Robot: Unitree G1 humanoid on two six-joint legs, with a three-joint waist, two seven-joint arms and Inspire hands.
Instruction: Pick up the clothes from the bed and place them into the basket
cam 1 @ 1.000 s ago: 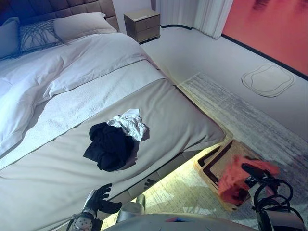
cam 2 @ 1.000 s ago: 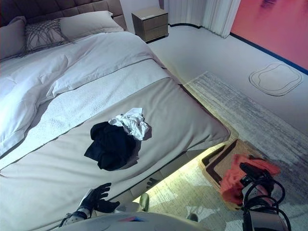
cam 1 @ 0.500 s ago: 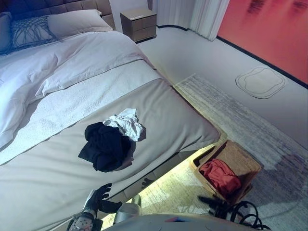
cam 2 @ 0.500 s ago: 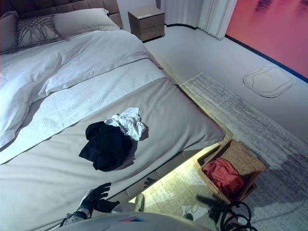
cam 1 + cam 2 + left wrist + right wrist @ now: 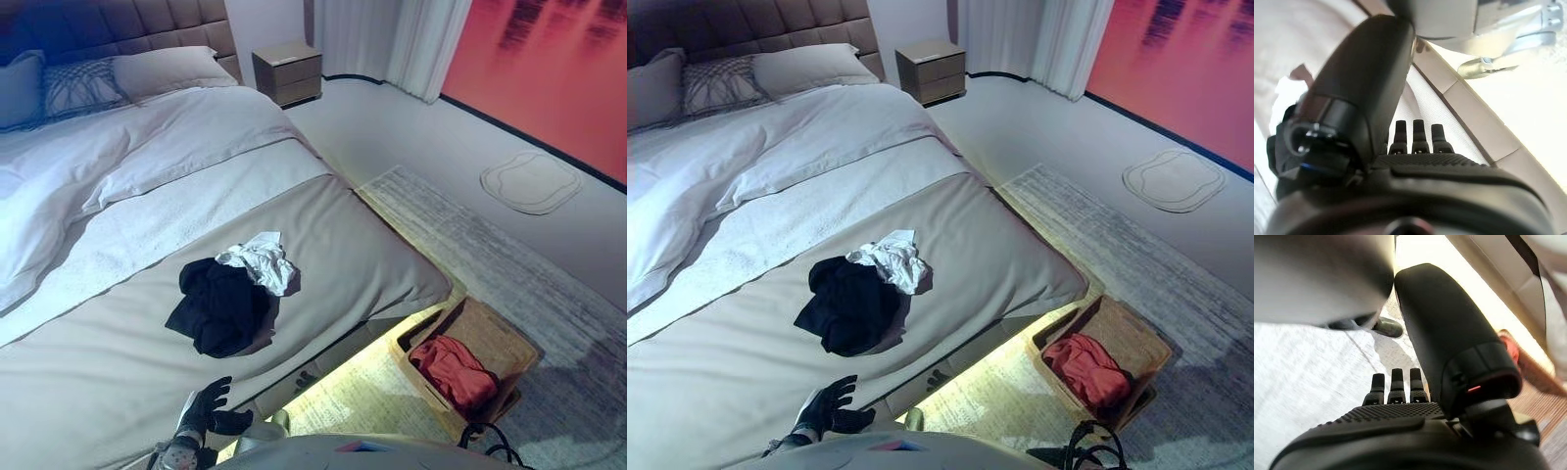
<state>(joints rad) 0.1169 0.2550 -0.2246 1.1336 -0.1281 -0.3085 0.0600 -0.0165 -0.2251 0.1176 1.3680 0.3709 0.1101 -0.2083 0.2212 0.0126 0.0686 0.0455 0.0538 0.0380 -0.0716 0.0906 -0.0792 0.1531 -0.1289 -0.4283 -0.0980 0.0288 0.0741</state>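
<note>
Red garment (image 5: 457, 370) in basket (image 5: 509, 336); black (image 5: 217, 306) and white clothes (image 5: 261, 262) left on bed (image 5: 372, 245); both robot hands relaxed, holding nothing.

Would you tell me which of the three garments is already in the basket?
The red garment: it lies inside the woven basket on the floor, while the black garment and white garment lie on the bed.

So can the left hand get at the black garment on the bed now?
Probably yes: the left hand is open at the bed's near edge, and only bare cover lies between it and the black garment.
</note>
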